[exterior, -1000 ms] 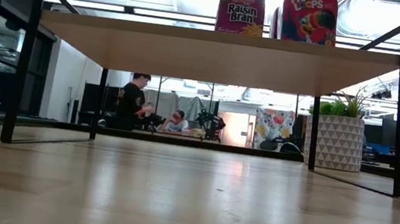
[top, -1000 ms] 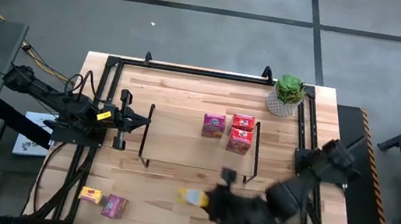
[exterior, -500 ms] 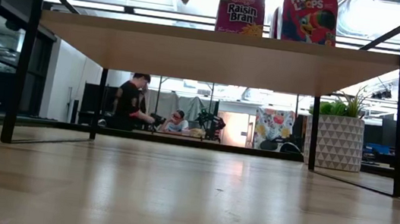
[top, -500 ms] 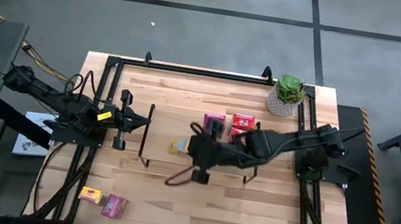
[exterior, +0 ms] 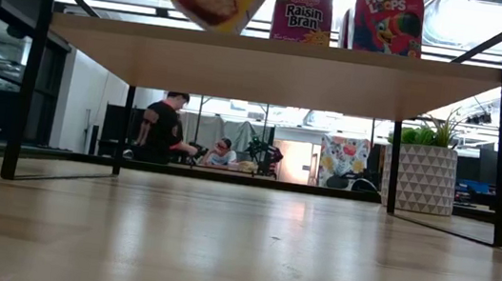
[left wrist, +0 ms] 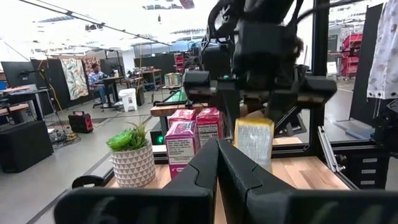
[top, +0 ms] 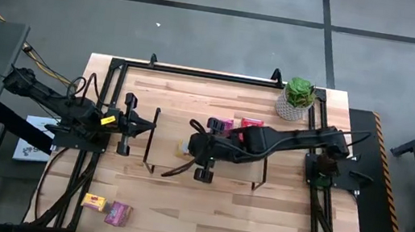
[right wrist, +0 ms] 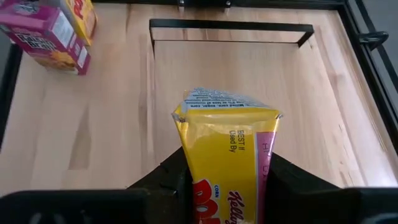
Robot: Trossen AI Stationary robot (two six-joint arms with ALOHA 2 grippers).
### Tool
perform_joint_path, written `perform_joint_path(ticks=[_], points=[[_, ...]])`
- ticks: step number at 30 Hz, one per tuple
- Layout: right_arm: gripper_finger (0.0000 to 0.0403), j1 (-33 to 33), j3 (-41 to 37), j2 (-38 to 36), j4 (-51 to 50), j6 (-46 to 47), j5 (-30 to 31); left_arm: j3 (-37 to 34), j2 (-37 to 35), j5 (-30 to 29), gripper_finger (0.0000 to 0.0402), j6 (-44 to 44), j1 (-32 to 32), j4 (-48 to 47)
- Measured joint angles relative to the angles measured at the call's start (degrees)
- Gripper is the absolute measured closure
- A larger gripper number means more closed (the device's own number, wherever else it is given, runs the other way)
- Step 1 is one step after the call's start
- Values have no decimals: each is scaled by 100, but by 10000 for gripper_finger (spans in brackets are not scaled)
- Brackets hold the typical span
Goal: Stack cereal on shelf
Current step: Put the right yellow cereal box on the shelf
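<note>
Yellow Kellogg's box over shelf
Right end effector (right wrist: 227, 180) clamped yellow box (right wrist: 229, 143), "BEST If Used By" readable, above shelf (exterior: 270, 61); beside it stood Raisin Bran (exterior: 302, 16), Froot Loops (exterior: 389, 18). Left end effector (left wrist: 217, 163) closed, empty.

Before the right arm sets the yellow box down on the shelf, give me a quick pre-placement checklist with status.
1. Grip: right tool shut on the yellow box, box between both fingers. ok
2. Position: box is over the shelf, left of the Raisin Bran box in the low view. ok
3. Box attitude: tilted in the low view, not upright. not ok
4. Landing spot: bare wood under the box in the right wrist view. ok
5. Clearance: gap to the Raisin Bran box looks narrow in the low view; actual depth gap: cannot tell
6. Left tool: shut, parked at the shelf's left end, apart from the box. ok
</note>
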Motion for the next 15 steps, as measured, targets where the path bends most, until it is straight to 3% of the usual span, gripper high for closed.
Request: perform_joint_path(ticks=[9,15], points=[[285,-32,-2,20,96,-172,167,-2,2,1,401,0,0,-1],[253,-81,-2,87,-28,-129,237,-2,0,1,402,-42,1,3]])
